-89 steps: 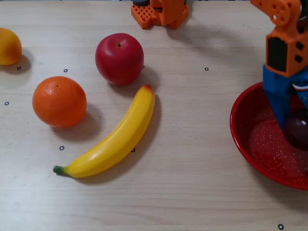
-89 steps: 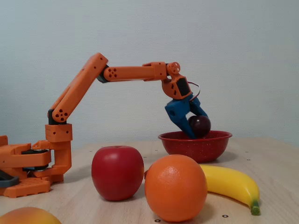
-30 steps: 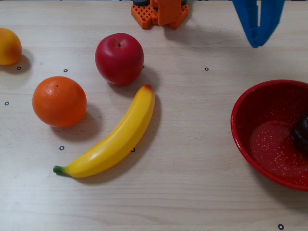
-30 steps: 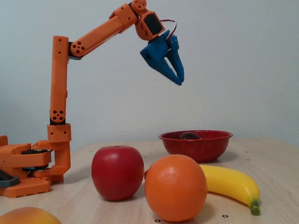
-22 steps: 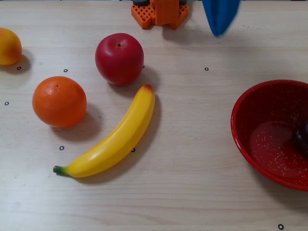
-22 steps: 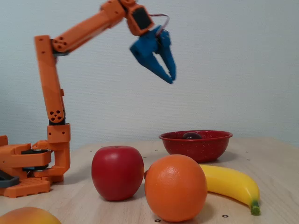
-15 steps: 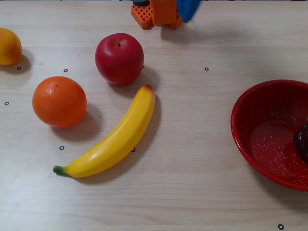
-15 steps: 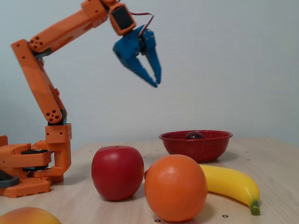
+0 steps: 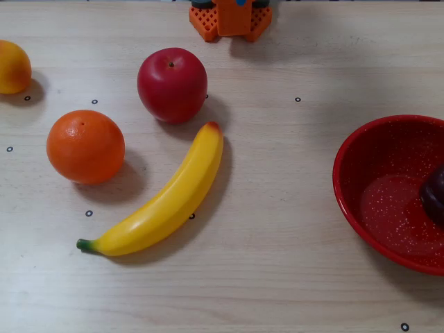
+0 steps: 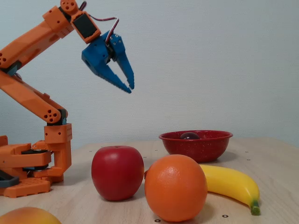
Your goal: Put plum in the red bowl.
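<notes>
- Closest in the fixed view sits an orange (image 10: 175, 187), with a bit of a yellow-orange fruit (image 10: 28, 216) at the bottom left corner.
- Just behind the orange stands a red apple (image 10: 117, 172), and a banana (image 10: 230, 184) lies to its right on the desk (image 10: 275, 186).
- Farther back is the red bowl (image 10: 195, 144); the plum (image 10: 189, 136) lies inside it (only its dark top peeks over the rim).
- From above, the plum (image 9: 435, 195) lies at the right side of the bowl (image 9: 361, 208), cut by the picture edge.
- The orange arm (image 10: 32, 98) stands at the left, raised high.
- Its blue tool (image 10: 130, 88) hangs in the air, well apart from the bowl, its tips almost together and holding nothing.
</notes>
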Tool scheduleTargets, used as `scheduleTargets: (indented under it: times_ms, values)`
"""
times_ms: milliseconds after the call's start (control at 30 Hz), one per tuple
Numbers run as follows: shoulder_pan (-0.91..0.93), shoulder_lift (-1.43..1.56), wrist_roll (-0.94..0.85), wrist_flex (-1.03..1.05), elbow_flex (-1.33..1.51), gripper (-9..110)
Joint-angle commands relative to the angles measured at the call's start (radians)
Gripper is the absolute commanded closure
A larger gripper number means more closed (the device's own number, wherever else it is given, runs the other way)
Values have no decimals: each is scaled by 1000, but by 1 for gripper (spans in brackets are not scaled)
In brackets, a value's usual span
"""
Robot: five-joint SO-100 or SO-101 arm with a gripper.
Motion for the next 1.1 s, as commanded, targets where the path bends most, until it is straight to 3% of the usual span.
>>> scheduleTargets:
  times_ms: [0, 433, 767, 1067]
  values:
    - [35, 40, 3, -87, -8, 102]
    - [48, 127, 18, -910, 684, 102]
    - [49, 402, 74, -1112, 1150, 102]
    - [75, 637, 114, -1141, 1362, 102]
